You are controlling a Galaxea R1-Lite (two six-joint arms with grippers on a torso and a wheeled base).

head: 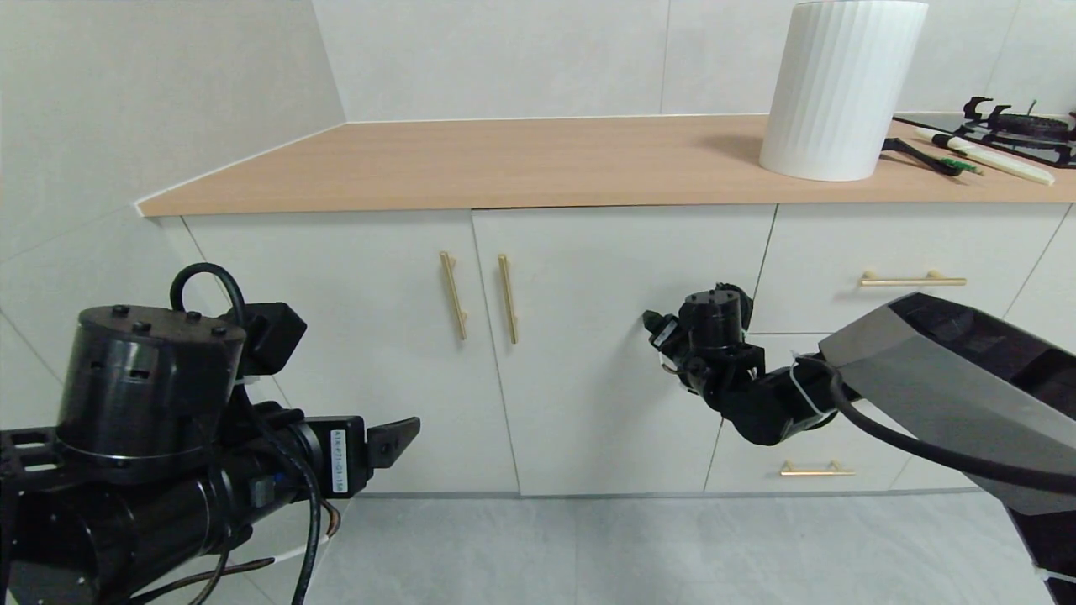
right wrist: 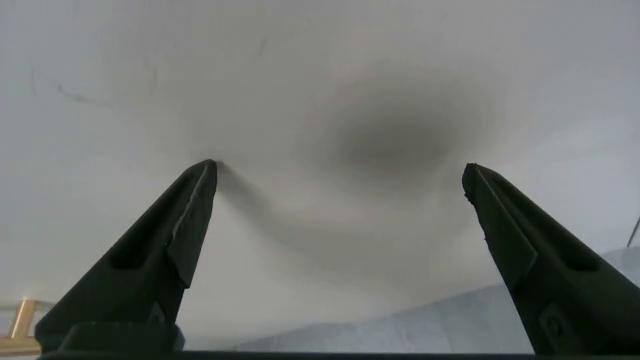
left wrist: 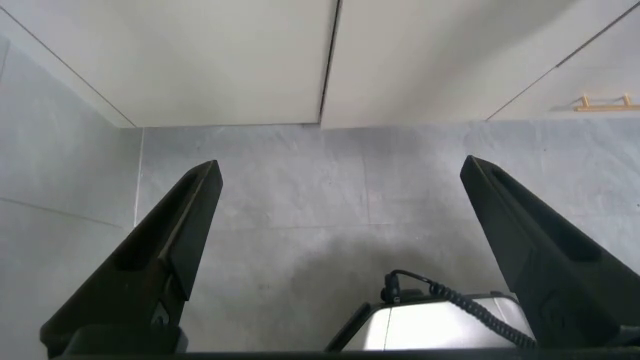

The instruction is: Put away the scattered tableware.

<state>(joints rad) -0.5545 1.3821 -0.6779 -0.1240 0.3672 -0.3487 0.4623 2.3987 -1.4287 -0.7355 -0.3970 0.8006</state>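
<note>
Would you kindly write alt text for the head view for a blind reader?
Two robot arms hang low before closed white cabinet doors with gold handles, the right gripper close to a door, the left gripper lower. Above, a wooden counter holds a white ribbed container and utensils.

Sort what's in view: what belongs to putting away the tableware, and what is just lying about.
For the job: black utensil and cream utensil, lying beside the white ribbed container, probably their holder; left gripper and right gripper, both open and empty.

Just there: stove grate, countertop, gold-handled cabinet doors.
</note>
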